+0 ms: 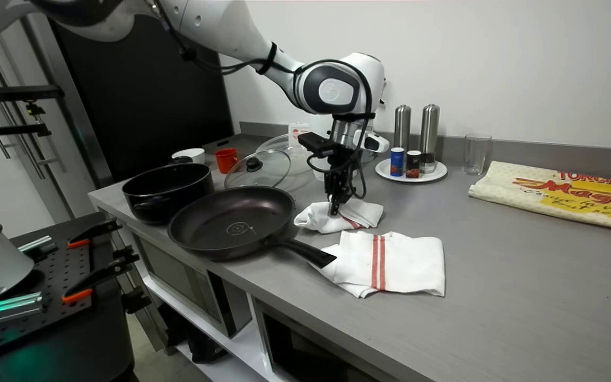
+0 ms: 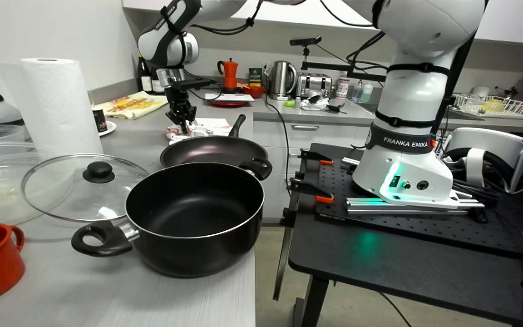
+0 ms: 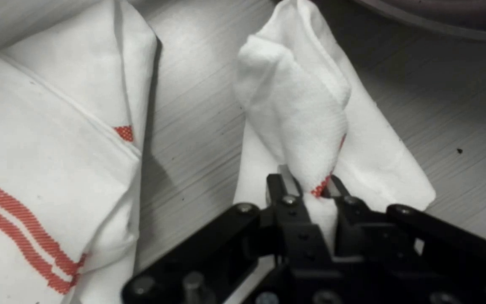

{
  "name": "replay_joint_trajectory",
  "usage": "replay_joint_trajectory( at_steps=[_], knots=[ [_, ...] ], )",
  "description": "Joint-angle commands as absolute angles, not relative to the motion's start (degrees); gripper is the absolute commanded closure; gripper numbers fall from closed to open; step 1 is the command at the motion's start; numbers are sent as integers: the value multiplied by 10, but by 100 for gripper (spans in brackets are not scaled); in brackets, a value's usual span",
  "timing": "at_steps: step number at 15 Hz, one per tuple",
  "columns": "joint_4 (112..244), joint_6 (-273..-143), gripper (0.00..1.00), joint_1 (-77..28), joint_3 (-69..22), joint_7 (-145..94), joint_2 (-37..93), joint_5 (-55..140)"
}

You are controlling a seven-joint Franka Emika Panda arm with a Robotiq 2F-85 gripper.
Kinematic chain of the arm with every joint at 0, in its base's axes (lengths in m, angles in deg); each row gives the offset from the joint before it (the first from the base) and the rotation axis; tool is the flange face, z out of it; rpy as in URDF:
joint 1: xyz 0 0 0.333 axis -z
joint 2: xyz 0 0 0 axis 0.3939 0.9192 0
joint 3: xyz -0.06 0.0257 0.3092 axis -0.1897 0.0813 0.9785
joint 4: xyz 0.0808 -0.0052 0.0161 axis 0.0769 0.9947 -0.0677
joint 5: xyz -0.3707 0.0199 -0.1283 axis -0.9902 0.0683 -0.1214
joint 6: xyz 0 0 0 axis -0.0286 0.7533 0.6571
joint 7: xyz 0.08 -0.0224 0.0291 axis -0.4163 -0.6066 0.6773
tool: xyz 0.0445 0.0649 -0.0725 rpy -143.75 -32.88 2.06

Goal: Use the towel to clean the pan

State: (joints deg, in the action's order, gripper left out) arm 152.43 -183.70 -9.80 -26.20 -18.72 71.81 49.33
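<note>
A white towel with red stripes lies bunched on the grey counter beside the pan. It also shows in the wrist view. My gripper points down and is shut on a raised fold of this towel; the gripper also shows in both exterior views. The dark frying pan stands next to the towel, its handle pointing toward a second towel. The pan shows in an exterior view partly behind a pot; only its rim shows in the wrist view.
A second folded white towel lies near the pan handle. A black pot, a glass lid and a red mug stand beyond the pan. A white plate with shakers stands near the wall. The counter's front edge runs beside the pan.
</note>
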Motion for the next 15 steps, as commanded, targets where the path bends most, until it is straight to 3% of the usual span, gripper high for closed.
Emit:
replay_joint_trajectory(
  at_steps=[1,2,10,15],
  knots=[
    [1438,-1785,73,-87,-254,-199,766,493],
    [1430,-1778,61,-86,-254,-198,769,493],
    [1417,-1768,4,-88,-258,-192,758,498],
    [1492,-1795,0,-97,-262,-184,685,492]
  ],
)
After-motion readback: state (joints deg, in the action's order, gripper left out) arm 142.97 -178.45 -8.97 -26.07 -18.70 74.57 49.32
